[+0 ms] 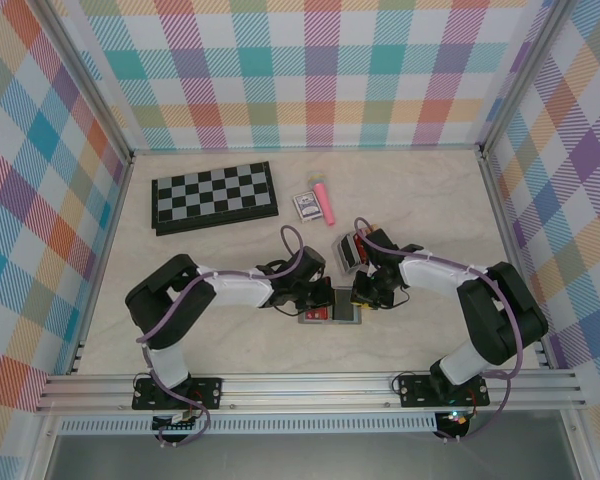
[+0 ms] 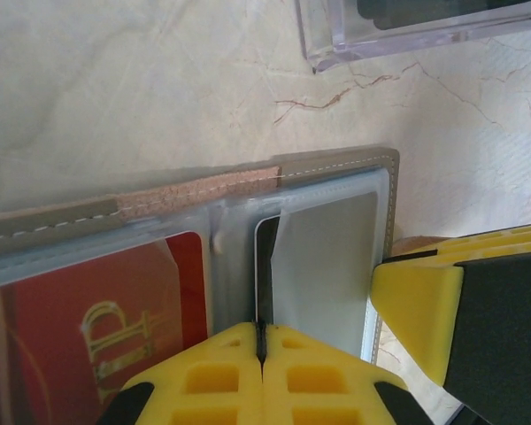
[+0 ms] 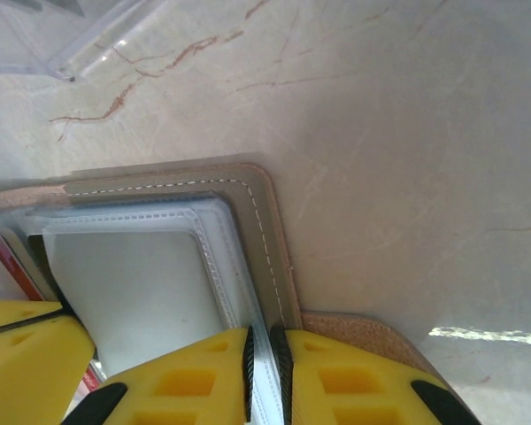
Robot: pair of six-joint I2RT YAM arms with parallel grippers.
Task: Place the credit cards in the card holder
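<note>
**Left gripper** (image 2: 261, 350): fingers pressed together, empty, with the tips at the edge of a dark card (image 2: 263, 266) lying flat. The card runs straight ahead of the fingertips, along the inner edge of a clear pocket (image 2: 327, 257) of the card holder (image 2: 336, 165). It is already in the pocket. Left of the fingertips, a red card (image 2: 97, 301) sits in the adjoining pocket.

**Right gripper** (image 3: 264, 359): fingers nearly together, either side of the border at the holder's right edge. It stands just beside the left gripper, on that gripper's right. The holder lies open and flat on the table (image 2: 115, 88), directly under both tools. A clear rack (image 2: 398, 31) stands beyond it.

**Handling (judgement):**
- The cards are probably light, stiff, thin and slick. Grip one across its flat faces at the trailing end, leaving the leading end free.
- The pocket film looks soft and likely to buckle. Hold the holder by its stitched border, away from the pocket mouth.
- A tilted card may catch the film edge.
</note>
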